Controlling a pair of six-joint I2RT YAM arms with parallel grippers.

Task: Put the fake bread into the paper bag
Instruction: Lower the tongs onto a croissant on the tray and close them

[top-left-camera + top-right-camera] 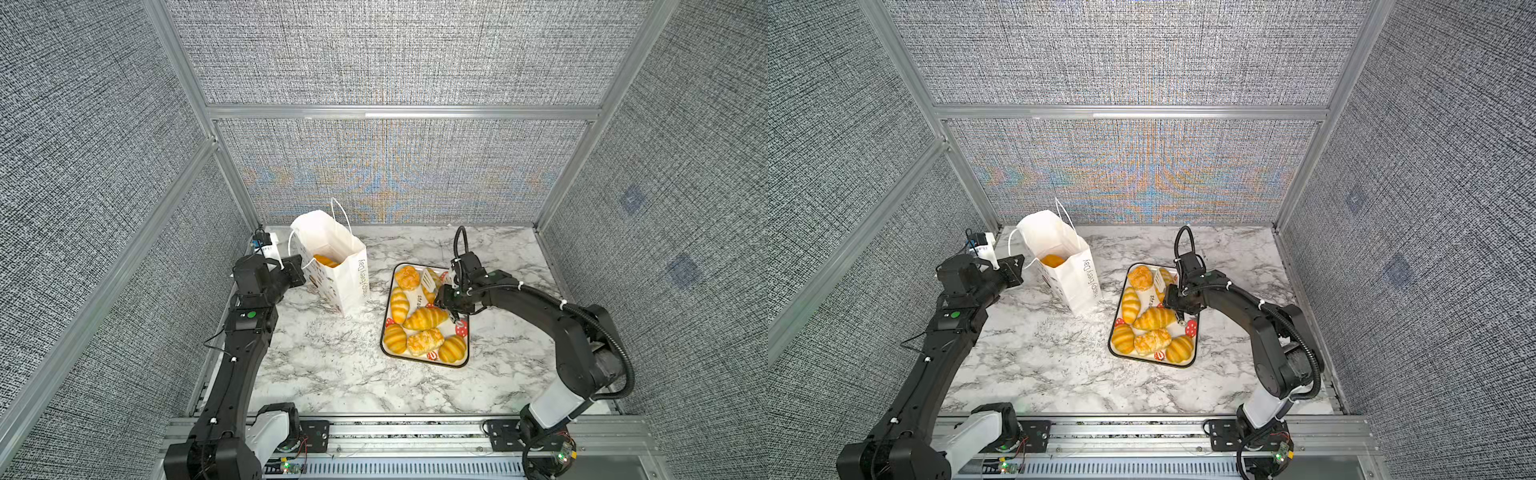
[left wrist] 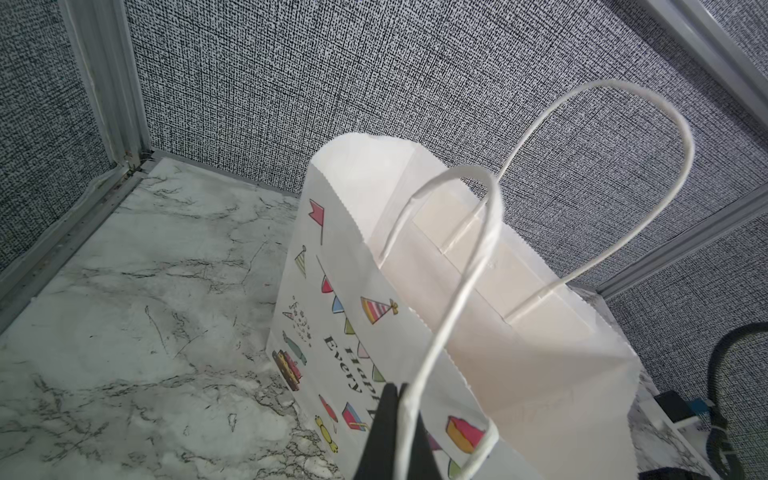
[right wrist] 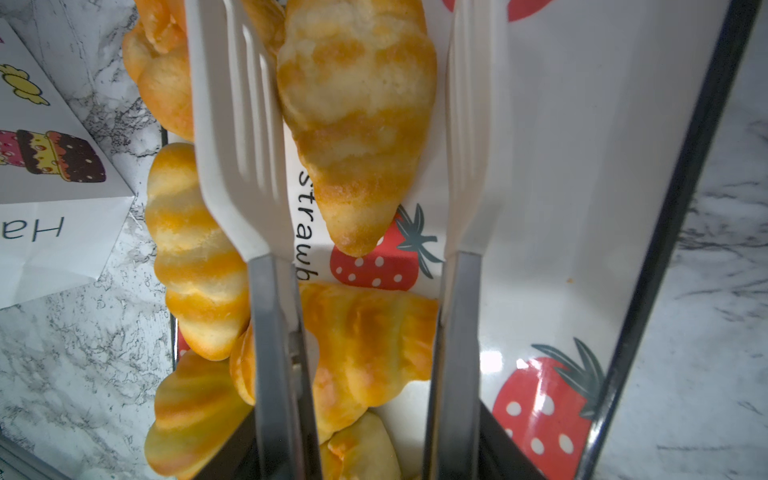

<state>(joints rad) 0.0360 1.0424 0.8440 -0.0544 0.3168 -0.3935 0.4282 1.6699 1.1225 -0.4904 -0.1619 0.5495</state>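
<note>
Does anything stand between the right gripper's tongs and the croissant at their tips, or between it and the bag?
Nothing between the tongs' open blades and the croissant. Toward the paper bag lie a bun and a roll, low on the tray; the bag stands open.

Cell is boxed in on three sides by grey woven-fabric wall panels [image 1: 374,54] held in aluminium frame extrusions [image 1: 403,112]. The back panel [image 1: 395,174] shows a coloured moiré shimmer in both top views, and the right wall panel [image 1: 685,124] carries two small bluish square patches [image 1: 632,199]. Work surface is a white marble-pattern tabletop [image 1: 332,374] with grey veining, butted to the walls, slotted aluminium rail [image 1: 415,432] along the front edge; light is even and diffuse, soft shadows only.
</note>
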